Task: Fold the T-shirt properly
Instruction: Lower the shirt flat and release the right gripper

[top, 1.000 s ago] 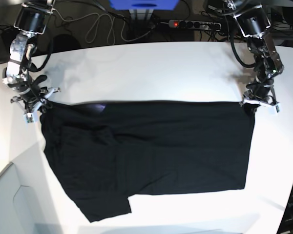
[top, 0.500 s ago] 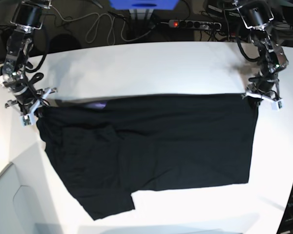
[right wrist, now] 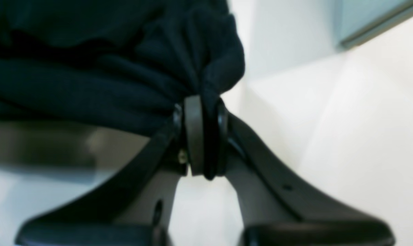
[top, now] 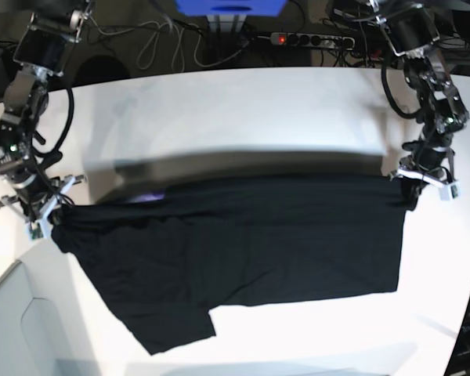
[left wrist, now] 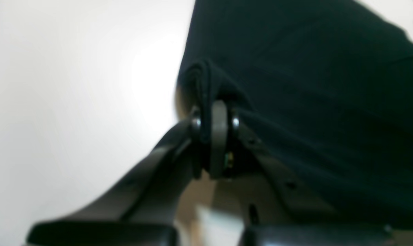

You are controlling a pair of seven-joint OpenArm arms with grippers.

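The black T-shirt (top: 243,251) hangs stretched between both arms above the white table (top: 243,110), plain side showing, its lower part lying on the table toward the front. My left gripper (top: 423,182) at the right is shut on the shirt's upper right corner; the wrist view shows the cloth (left wrist: 295,85) pinched between the fingers (left wrist: 218,136). My right gripper (top: 41,213) at the left is shut on the bunched upper left corner (right wrist: 192,61), held between its fingers (right wrist: 192,133). A sleeve flap (top: 176,329) lies at the front left.
Cables and a power strip (top: 309,37) lie behind the table's back edge. A blue box (top: 231,8) stands at the back centre. A grey panel (top: 16,329) sits at the table's front left corner.
Both grippers have lifted the shirt's top edge off the table and pulled it toward the front; its shadow now falls on the table behind it. The left-side gripper moved outward and up.
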